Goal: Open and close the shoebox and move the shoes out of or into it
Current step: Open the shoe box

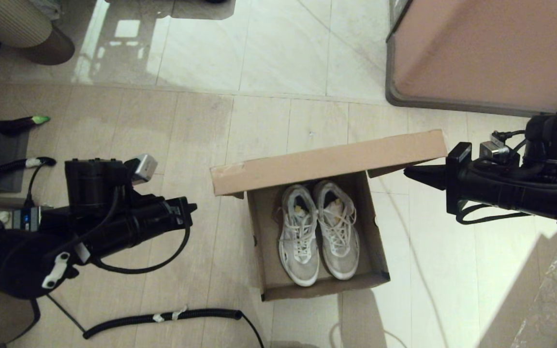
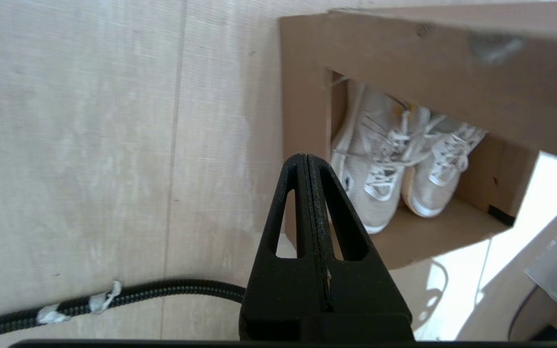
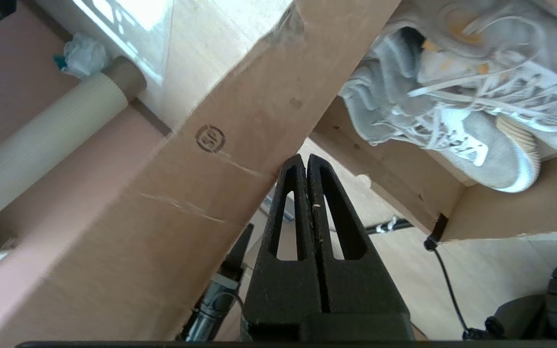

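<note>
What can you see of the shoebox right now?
The shoebox is plain brown cardboard, resting on the tiled floor. Its attached flip lid stands half raised, hinged at the far side, with a taped patch at its left corner. Inside, the shoes lie side by side, toes toward the robot. The shut right tool is at the lid's right end; contact cannot be told. The left tool, shut, is clear of it.

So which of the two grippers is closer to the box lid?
The right gripper: its shut tips sit right at the edge of the shoebox lid's flap, while the left gripper hangs apart, out beside the box.
</note>
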You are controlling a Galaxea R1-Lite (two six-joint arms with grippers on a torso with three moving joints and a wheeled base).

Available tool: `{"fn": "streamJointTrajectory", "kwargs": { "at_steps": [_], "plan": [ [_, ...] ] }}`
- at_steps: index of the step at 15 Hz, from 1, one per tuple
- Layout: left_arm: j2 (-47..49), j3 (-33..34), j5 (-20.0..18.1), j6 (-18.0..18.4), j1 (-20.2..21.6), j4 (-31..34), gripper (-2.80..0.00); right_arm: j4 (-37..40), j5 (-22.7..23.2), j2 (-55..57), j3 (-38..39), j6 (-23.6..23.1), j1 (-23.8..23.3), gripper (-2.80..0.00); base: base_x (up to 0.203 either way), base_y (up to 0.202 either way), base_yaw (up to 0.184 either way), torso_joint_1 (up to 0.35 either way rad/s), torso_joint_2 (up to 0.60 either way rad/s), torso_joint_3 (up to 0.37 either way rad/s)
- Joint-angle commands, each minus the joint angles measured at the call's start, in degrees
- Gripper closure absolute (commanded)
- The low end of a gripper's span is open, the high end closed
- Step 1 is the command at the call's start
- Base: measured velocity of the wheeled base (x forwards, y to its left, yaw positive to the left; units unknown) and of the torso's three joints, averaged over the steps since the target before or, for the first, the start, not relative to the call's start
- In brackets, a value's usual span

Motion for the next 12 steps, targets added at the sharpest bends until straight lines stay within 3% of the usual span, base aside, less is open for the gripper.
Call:
{"fn": "streamJointTrajectory", "kwargs": {
  "at_steps": [1, 4, 9, 12],
  "plan": [
    [0.28, -0.27, -0.30, -0.11, -0.75, -0.15, 0.00, -0.19, 1.22, 0.83, -0.92, 0.52, 0.22, 0.00, 0.000, 0.000, 0.000, 0.000, 0.00, 0.000],
    [0.35, -0.38, -0.32, -0.11, -1.01, -0.17, 0.00, -0.19, 1.30, 2.81, -2.97, 0.58, 0.26, 0.00, 0.000, 0.000, 0.000, 0.000, 0.00, 0.000],
    [-1.09, -0.38, -0.15, -0.11, -1.00, -0.21, 0.00, -0.19, 1.10, 10.52, -13.73, 0.86, 0.30, 0.00, 0.000, 0.000, 0.000, 0.000, 0.00, 0.000],
    [-2.15, 0.14, 2.00, 0.06, -0.08, -0.26, 0.00, 0.27, 0.58, 11.29, -16.81, -0.24, 0.71, 0.00, 0.000, 0.000, 0.000, 0.000, 0.00, 0.000]
  ]
}}
